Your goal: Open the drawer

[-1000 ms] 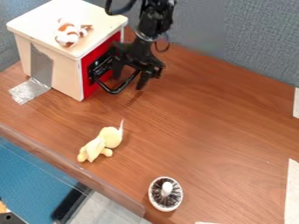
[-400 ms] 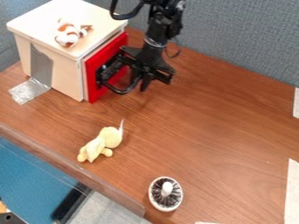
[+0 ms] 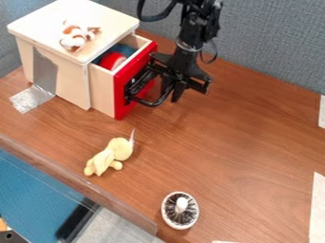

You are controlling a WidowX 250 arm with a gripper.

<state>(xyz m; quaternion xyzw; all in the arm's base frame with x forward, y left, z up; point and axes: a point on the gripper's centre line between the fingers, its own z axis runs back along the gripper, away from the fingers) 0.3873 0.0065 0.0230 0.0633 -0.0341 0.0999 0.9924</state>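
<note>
Tool point(image 3: 173, 95) at handle point(image 3: 150, 104) | grip: cannot tell, black on black | risk: drawer point(image 3: 120, 97) may drop out | cause: too long pull

Grey-blue fabric partition point(image 3: 273, 47) behind brown wood-grain tabletop point(image 3: 222, 133); blue surface point(image 3: 32, 194) below front edge.

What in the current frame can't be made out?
All camera view:
- Drawer interior, far end: hidden under the box top.
- Red item and blue item: lower parts hidden by the drawer walls; can't tell what they are.
- Gripper contact with handle: black on black, too small to tell.
- Upper arm: cut off by top edge.
- Orange item: cut off by left edge.
</note>
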